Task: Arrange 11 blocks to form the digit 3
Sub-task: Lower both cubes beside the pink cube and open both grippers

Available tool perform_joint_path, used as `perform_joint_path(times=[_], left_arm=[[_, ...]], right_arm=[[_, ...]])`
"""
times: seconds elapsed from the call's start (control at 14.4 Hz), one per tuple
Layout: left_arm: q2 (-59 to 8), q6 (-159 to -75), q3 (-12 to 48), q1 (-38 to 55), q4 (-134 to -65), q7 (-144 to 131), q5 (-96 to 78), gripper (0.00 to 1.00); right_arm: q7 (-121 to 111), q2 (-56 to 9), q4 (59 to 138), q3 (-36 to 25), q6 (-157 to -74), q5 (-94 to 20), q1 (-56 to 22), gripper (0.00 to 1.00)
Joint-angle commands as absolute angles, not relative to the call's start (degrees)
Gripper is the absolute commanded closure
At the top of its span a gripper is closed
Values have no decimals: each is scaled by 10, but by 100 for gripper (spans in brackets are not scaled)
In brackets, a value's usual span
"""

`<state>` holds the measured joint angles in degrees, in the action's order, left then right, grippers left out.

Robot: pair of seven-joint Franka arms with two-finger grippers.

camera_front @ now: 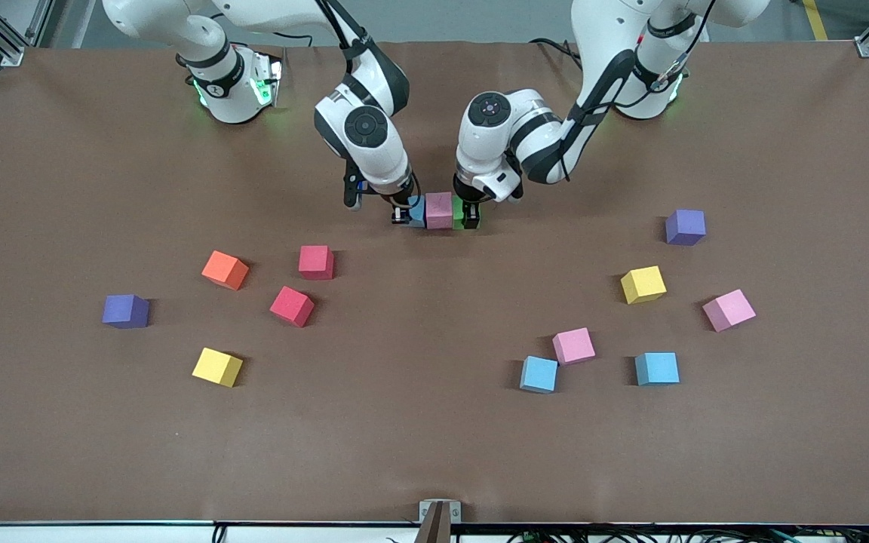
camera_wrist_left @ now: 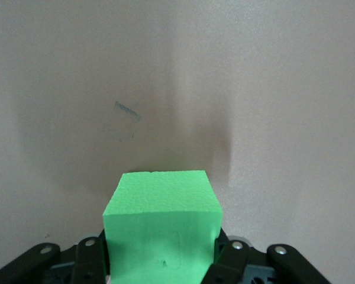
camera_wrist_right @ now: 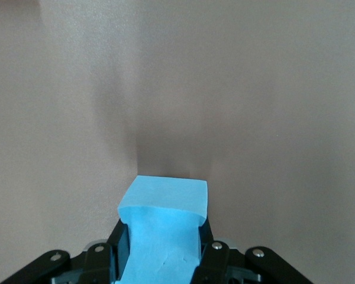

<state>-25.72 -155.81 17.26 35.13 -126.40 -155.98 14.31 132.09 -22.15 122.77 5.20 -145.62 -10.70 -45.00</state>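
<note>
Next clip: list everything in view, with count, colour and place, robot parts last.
Row: pink block between two gripped blocks, table middle.
Red blocks: two, toward the right arm's end.
Orange block: one, beside the reds.
Yellow blocks: two, one toward each end.
Loose pink blocks: two, toward the left arm's end.
Loose light blue blocks: two, nearest the camera there.
Purple blocks: two, one toward each end.
Left gripper: shut on green block.
Right gripper: shut on light blue block.

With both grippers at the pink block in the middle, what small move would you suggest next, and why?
Probably open both. The left gripper holds the green block and the right gripper a light blue block, each flanking the pink block, so the first row looks formed.
</note>
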Motion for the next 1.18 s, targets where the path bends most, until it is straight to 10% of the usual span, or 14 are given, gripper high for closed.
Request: perform_joint_path(times=[0.0,0.07,0.14,0.28,0.42,1.11], left_arm=[[-271,-1552,171,364,-1252,-1597,145,72],[-272,-1552,171,364,-1245,-1596,145,70],[-272,-1552,171,366,-1244,-1596,145,70],[-279,-1552,171,369,-1239,-1596,145,57],[-279,-1550,170,370,-1239,-1594,145,4],[-240,-1430,172,372,-1198,-1584,163,0]], right_arm=[[1327,-231,1222,49,-1463,-118,-461,71],[1329,-231,1222,48,-1461,-117,-461,20],[1330,-231,1222,47,-1453,-117,-462,0],[1328,-231,1219,46,-1453,-116,-461,0],[1328,-231,1214,46,-1453,-116,-461,0],[1332,-211,1204,40,-1435,-117,-455,0]])
